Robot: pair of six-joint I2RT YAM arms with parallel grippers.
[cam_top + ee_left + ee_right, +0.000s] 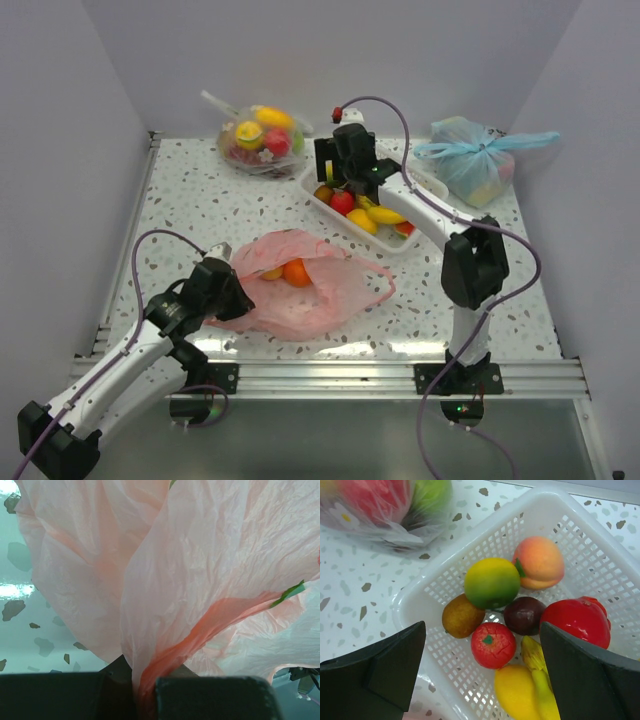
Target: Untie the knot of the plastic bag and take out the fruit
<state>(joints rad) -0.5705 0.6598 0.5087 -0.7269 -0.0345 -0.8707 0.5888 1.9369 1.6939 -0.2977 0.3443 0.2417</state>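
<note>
The pink plastic bag [310, 295] lies mid-table with its mouth gaping open. An orange fruit [296, 272] shows inside it. The knot is out of view. My left gripper [228, 292] is at the bag's left edge. In the left wrist view it [145, 692] is shut on a bunched strip of the pink film [200, 580]. My right gripper [343, 180] hangs open over the white basket [340, 225], holding nothing. Below its [487, 652] wide-apart fingers [395, 670] lie a red fruit [493, 644], a peach [538, 562], a green-yellow fruit [492, 582] and a banana [540, 680].
A clear bag of fruit [262, 140] sits at the back, left of the basket. A light blue bag [478, 160] tied with a bow stands at the back right. White walls close in the table on three sides. The basket's rim [410, 600] is just left of my right gripper.
</note>
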